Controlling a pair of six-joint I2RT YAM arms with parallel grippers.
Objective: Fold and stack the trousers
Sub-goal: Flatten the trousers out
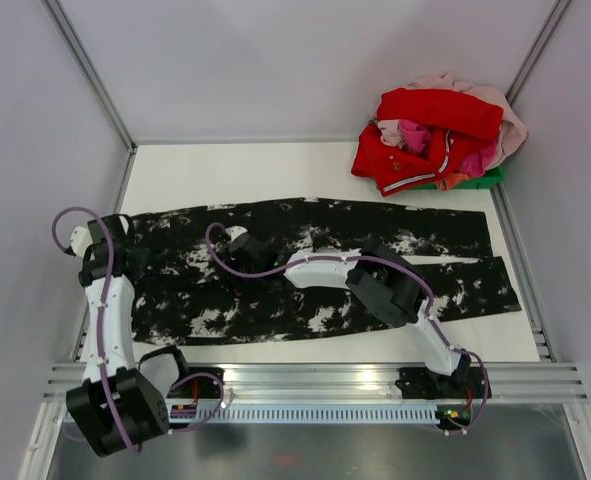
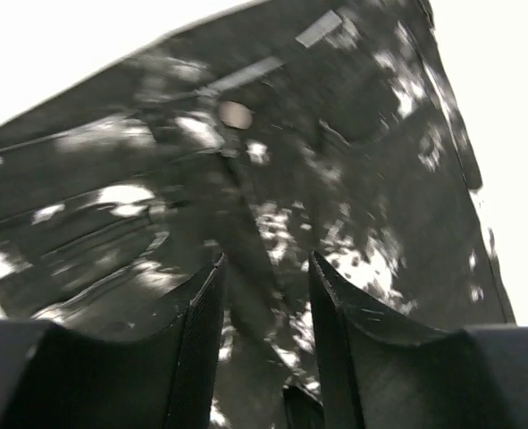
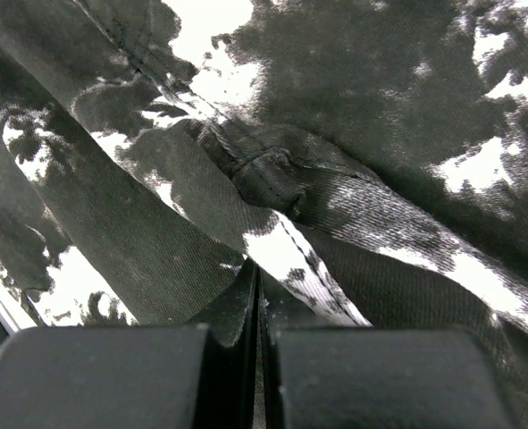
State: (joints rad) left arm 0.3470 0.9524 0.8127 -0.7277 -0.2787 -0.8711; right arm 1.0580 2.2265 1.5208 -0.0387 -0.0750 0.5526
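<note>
Black blotched trousers (image 1: 315,270) lay spread flat for folding, waist toward 9 o'clock. Left gripper (image 2: 265,264) part-open above waist, empty; right gripper (image 3: 256,268) shut, tips at crotch seam (image 3: 264,174), perhaps pinning it.

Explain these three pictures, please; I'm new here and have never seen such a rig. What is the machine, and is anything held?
Two robot arms are bolted at the near edge of a white table. The wide picture looks down from above and behind them. The other two come from a camera on each wrist, so the dark shapes at the bottom are that arm's own fingers. Black trousers with white blotches lie spread flat across the table. A pile of red and pink clothes sits at the far right corner. The left gripper stands open over the waist end. The right gripper is shut, low over a thick seam; whether it pinches cloth I cannot tell.
</note>
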